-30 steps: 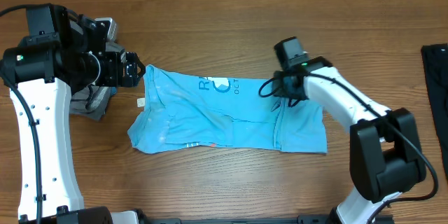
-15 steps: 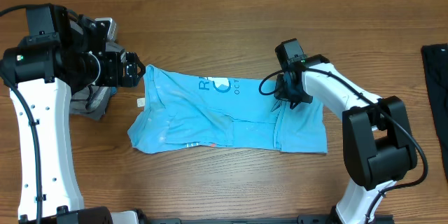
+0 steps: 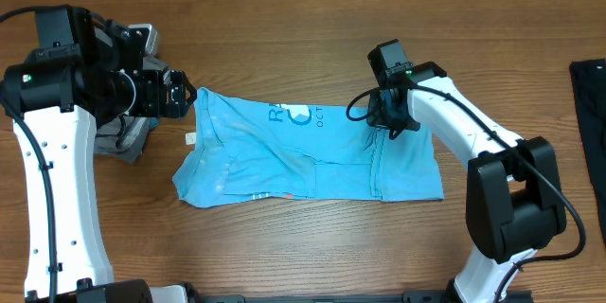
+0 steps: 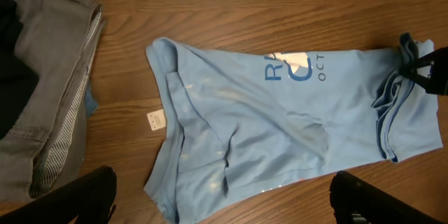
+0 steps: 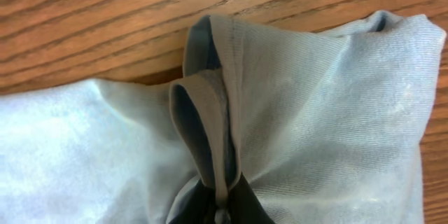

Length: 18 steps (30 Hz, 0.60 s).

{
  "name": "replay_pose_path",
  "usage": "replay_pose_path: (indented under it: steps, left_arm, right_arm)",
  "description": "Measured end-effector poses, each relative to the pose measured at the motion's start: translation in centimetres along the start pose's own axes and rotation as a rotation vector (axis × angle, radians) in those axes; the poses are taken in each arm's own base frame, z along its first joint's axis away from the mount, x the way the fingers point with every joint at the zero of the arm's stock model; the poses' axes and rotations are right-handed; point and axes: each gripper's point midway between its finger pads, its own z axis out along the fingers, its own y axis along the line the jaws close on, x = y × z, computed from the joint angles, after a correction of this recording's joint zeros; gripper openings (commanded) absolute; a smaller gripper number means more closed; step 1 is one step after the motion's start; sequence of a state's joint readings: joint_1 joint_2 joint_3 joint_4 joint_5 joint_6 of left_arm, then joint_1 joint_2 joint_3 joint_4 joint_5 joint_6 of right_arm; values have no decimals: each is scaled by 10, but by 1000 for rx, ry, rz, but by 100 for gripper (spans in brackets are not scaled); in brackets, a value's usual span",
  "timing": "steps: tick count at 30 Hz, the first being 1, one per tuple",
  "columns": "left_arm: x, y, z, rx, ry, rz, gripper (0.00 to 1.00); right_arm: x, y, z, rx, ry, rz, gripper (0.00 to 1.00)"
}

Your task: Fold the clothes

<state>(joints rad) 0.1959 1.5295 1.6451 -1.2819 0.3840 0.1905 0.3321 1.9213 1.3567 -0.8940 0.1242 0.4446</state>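
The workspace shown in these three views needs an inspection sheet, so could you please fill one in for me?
Surface: wooden table, bare wood around the clothes.
Job's things: light blue T-shirt lies spread flat, blue print up, its right part doubled over and its upper right edge bunched.
Clutter: grey garments heaped at the left; a small white tag lies on the wood beside the shirt; a dark cloth sits at the far right edge.
Grippers: right gripper is shut on the shirt's bunched edge; left gripper is open, holding nothing, left of the shirt.
Cables: a black cable loops at the right wrist, above the shirt.
Surroundings: nothing seen.
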Motion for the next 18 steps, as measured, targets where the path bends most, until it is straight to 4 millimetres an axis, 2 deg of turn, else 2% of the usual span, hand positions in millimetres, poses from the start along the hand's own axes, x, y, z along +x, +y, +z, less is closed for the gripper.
replay_pose_path:
  steps: [1, 3, 4, 7, 10, 13, 18]
  left_arm:
    - [0, 0, 0, 0, 0, 0, 100]
    - [0, 0, 0, 0, 0, 0, 100]
    - [0, 0, 0, 0, 0, 0, 100]
    - [0, 0, 0, 0, 0, 0, 100]
    - [0, 0, 0, 0, 0, 0, 100]
    - [0, 0, 0, 0, 0, 0, 100]
    - [0, 0, 0, 0, 0, 0, 100]
  right_arm:
    - [2, 2, 0, -5, 4, -5, 9]
    - [6, 7, -1, -10, 11, -12, 24]
    - [7, 9, -1, -10, 13, -22, 27]
    - [8, 8, -1, 11, 6, -35, 27]
    - [2, -2, 0, 23, -1, -9, 26]
    - [-10, -28, 3, 20, 11, 58, 26]
    - [-28, -72, 4, -125, 62, 160, 27]
